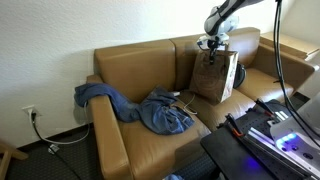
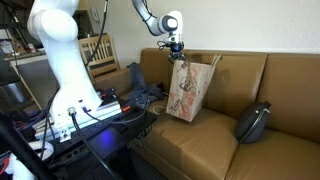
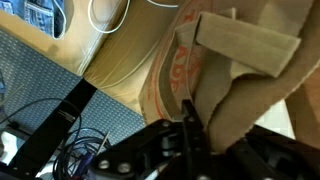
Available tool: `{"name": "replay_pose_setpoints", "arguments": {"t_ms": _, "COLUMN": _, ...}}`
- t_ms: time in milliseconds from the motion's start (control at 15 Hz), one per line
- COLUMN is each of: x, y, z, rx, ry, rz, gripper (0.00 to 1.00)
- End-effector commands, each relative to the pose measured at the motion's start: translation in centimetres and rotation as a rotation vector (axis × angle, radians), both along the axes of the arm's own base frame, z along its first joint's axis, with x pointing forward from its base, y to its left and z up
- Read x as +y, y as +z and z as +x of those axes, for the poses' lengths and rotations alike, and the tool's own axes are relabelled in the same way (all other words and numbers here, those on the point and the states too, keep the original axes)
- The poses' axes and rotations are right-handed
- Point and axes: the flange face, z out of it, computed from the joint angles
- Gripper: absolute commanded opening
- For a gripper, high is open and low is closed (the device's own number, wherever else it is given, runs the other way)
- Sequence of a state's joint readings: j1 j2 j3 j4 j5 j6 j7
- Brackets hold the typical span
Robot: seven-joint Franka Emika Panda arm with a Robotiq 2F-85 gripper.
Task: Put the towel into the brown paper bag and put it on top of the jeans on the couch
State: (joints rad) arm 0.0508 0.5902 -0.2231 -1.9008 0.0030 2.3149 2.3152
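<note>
Bag: brown paper, upright on the middle seat of the couch.
Towel: not clearly seen; the pale fold at the bag mouth in the wrist view may be it, cannot tell.
Gripper: at the bag's top rim; jaws look pinched together on the paper edge.
Jeans: heaped on an end seat, close beside the bag.
Step, judged: carry the bag to the jeans.
Method: lift straight, keep the bag upright, travel slowly so the rim does not tear, and set it on the flattest part of the heap.
</note>
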Motion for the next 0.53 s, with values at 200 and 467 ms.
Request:
{"name": "replay_pose_setpoints", "arguments": {"t_ms": 200, "x": 2.0, "y": 13.8, "z": -1.7, "rx": -0.087, "ry": 0.249, "rz": -0.042, "gripper": 0.0}}
{"name": "replay_pose_setpoints", "arguments": {"t_ms": 467, "x": 4.9, "y": 21.7, "z": -1.9, "rx": -0.12, "ry": 0.404, "rz": -0.036, "gripper": 0.0}}
